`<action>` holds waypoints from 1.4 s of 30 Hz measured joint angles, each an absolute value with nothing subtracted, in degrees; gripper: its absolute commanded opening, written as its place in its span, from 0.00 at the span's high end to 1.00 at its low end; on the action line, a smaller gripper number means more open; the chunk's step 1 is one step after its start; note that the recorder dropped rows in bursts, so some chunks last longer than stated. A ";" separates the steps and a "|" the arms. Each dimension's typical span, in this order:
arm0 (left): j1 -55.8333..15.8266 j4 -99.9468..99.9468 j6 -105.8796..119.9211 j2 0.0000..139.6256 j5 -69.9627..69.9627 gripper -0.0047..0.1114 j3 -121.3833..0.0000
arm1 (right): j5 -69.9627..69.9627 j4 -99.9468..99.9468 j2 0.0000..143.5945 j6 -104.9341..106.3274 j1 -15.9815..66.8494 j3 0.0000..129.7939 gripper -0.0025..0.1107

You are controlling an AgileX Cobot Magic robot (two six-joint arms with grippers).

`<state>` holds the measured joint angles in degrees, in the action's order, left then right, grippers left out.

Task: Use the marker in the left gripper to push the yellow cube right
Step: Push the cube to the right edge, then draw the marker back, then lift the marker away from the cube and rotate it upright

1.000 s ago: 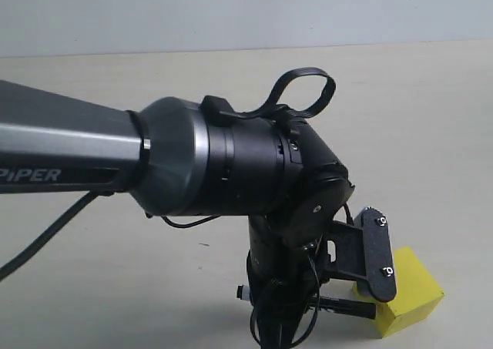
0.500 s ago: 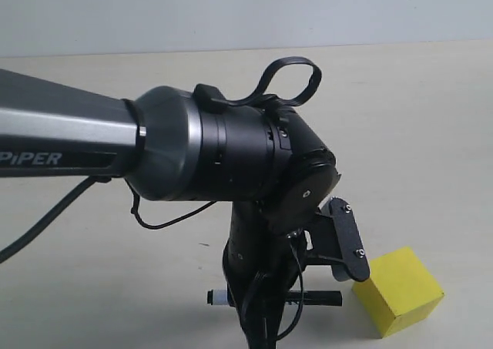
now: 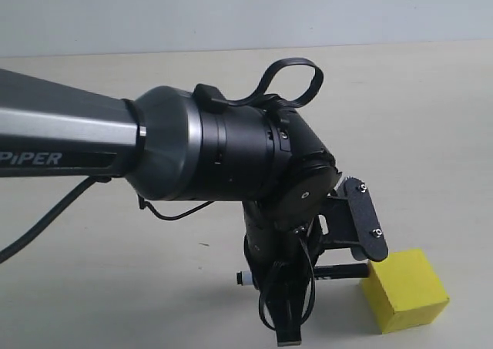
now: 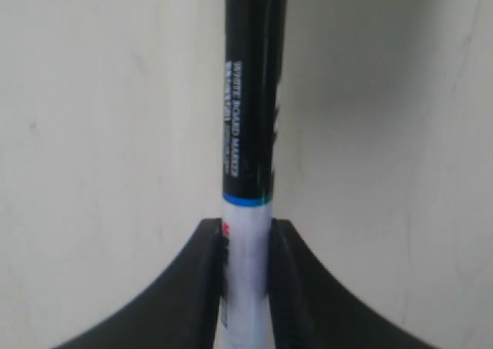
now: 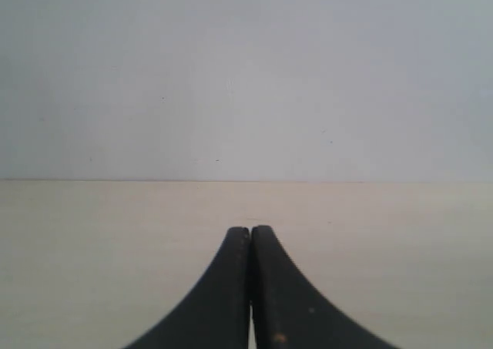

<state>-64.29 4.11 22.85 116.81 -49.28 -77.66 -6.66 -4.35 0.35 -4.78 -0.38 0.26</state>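
The yellow cube point(image 3: 406, 289) sits on the table at the lower right of the exterior view. My left gripper point(image 3: 286, 291) points down just left of it, shut on the marker point(image 3: 331, 272). The marker lies level, and its black cap end touches the cube's left face. In the left wrist view the marker point(image 4: 248, 141) runs straight out from the left gripper point(image 4: 246, 237), whose fingers point(image 4: 202, 295) pinch the white barrel. The cube is out of that view. The right gripper point(image 5: 250, 232) is shut on nothing and does not show in the exterior view.
The bulky left arm point(image 3: 154, 152) with looping cables point(image 3: 289, 79) fills the left and middle of the exterior view. The pale tabletop point(image 3: 416, 133) stretches back to a grey wall point(image 3: 246, 10). The right wrist view holds only table and wall.
The left gripper drew back left from the cube, then came right again with the marker. The cap end now meets the cube, which has shifted slightly right.
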 measured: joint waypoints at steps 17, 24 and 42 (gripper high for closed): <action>-64.29 16.17 20.83 116.81 -54.66 0.96 -77.66 | -6.66 -4.35 0.35 -4.78 -0.38 0.26 0.98; -62.80 16.51 20.09 116.81 -56.34 0.96 -77.66 | -6.66 -4.35 0.35 -4.78 -0.38 0.26 0.98; -62.93 12.01 24.87 116.81 -50.83 0.96 -77.66 | -6.66 -4.35 0.35 -4.78 -0.38 0.26 0.98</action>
<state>-62.93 12.01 24.87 116.81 -50.83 -77.66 -6.66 -4.35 0.35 -4.78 -0.38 0.26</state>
